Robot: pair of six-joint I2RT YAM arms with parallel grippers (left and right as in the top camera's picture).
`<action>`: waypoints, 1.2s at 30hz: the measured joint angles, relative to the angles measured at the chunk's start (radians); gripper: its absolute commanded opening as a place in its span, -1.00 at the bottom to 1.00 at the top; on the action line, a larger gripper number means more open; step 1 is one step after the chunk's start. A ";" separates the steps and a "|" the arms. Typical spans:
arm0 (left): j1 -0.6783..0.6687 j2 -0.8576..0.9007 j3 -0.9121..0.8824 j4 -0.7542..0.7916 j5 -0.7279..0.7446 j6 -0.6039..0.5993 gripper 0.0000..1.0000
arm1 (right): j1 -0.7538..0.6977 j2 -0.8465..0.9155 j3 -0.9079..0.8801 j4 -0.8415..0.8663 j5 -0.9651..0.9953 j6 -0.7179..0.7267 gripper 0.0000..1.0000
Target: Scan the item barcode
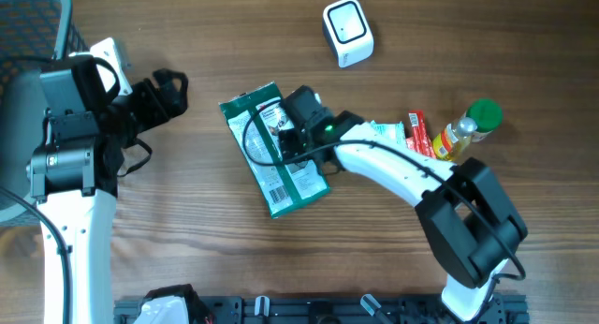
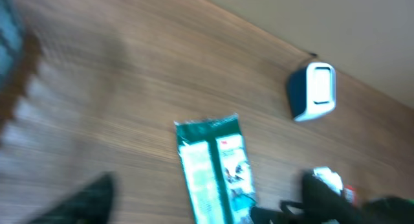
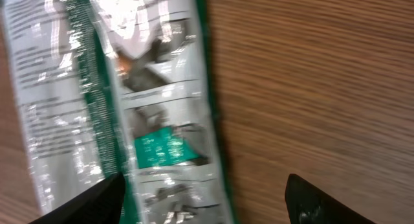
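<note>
The green-and-white packet (image 1: 284,179) is lying flat near the middle of the desk (image 1: 187,240), its barcode end pointing toward the near edge. We are seeing the right hand (image 1: 301,127) hovering over the packet's far half, with the white arm reaching in from the near right corner. In the right wrist view its fingers (image 3: 97,199) are standing wide apart with nothing clamped, and the packet is lying beneath the left one. The left hand (image 1: 168,92) is hanging well apart from the packet, toward the left edge. Its own view is blurred, but we can tell that its fingers are standing wide apart. The scanner (image 1: 348,32) is sitting near the far edge.
</note>
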 measured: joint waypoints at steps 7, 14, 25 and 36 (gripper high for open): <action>-0.045 0.126 -0.009 -0.148 0.072 -0.115 -0.92 | -0.145 0.000 0.000 -0.035 -0.174 -0.114 0.66; -0.235 0.363 -0.040 -0.098 0.012 -0.206 -0.92 | -0.207 0.000 0.000 -0.099 -0.314 -0.193 0.68; -0.389 0.620 -0.045 -0.072 -0.130 -0.350 -0.92 | -0.207 0.003 0.000 -0.124 -0.392 -0.245 0.67; -0.388 0.707 -0.045 -0.034 -0.150 -0.354 -0.92 | -0.207 0.078 0.000 -0.108 -0.525 -0.272 0.57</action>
